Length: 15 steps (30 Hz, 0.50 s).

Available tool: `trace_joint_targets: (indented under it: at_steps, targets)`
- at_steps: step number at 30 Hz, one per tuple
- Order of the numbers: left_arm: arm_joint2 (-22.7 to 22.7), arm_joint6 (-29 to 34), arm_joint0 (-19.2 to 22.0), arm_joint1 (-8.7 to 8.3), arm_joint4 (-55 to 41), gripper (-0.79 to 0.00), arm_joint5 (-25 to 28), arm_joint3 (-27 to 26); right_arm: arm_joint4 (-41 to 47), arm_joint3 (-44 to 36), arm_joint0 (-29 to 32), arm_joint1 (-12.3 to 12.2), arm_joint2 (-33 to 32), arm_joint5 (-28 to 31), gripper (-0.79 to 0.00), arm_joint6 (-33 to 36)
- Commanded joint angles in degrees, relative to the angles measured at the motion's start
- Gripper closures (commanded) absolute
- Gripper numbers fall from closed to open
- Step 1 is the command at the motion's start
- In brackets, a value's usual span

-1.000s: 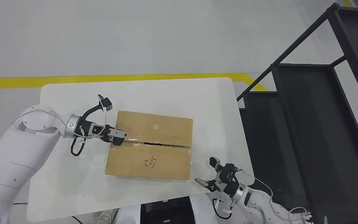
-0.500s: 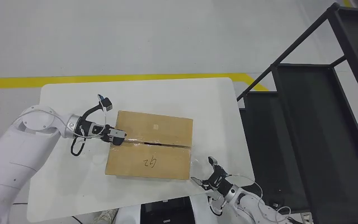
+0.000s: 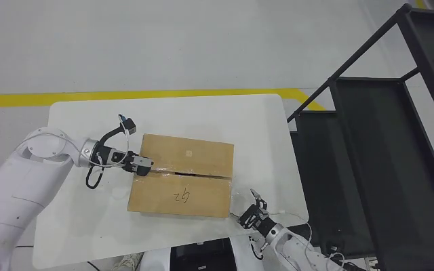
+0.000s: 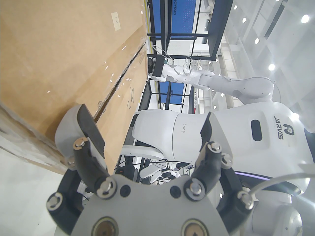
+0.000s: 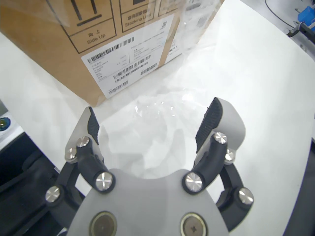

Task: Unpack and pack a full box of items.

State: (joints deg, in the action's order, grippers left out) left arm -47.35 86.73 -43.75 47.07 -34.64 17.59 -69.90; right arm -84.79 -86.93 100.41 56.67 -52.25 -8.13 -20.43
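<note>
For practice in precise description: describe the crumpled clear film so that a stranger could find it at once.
Start at the white table, then find the brown box on it. By the box's corner near the right gripper lies the film: glossy, see-through and wrinkled, unlike the flat card and smooth tabletop.

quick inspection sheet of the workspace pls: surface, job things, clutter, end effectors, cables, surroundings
surface: white table, carrying one box.
job's things: cardboard box, flaps down, seam slit along the top.
clutter: clear tape crumpled on the table at the box's end.
end effectors: left end effector open, at the seam on one end of the box; right end effector open, low over the tape near the table's corner.
cables: black cable looped at the left wrist; white cable along the right arm.
surroundings: dark rack beside the table; yellow line on the floor behind it.
</note>
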Motion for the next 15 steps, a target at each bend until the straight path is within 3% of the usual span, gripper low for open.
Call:
trace_joint_targets:
  at_steps: [1,6,7,8,10,15]
  targets:
    - [0.00,0.00,0.00,0.00,0.00,-0.785,0.00,0.00,-1.45,0.05,-0.23,0.44,0.77,-3.03,-0.785,1.34]
    - [0.00,0.00,0.00,0.00,0.00,-0.785,0.00,0.00,-5.00,0.45,-0.86,1.65,3.03,-9.16,-0.779,5.25]
    - [0.00,0.00,0.00,0.00,0.00,-0.785,0.00,0.00,-5.31,0.63,-1.07,1.88,3.39,-9.80,-0.757,5.80]
    - [0.00,0.00,0.00,0.00,0.00,-0.785,0.00,0.00,-5.54,0.84,-1.28,2.10,3.73,-10.12,-0.686,6.30]
    - [0.00,0.00,0.00,0.00,0.00,-0.785,0.00,0.00,-5.93,1.19,-1.70,2.49,4.30,-10.57,-0.659,6.98]
    - [0.00,0.00,0.00,0.00,0.00,-0.785,0.00,0.00,-6.85,1.67,-2.82,3.49,5.56,-12.07,-0.683,8.81]
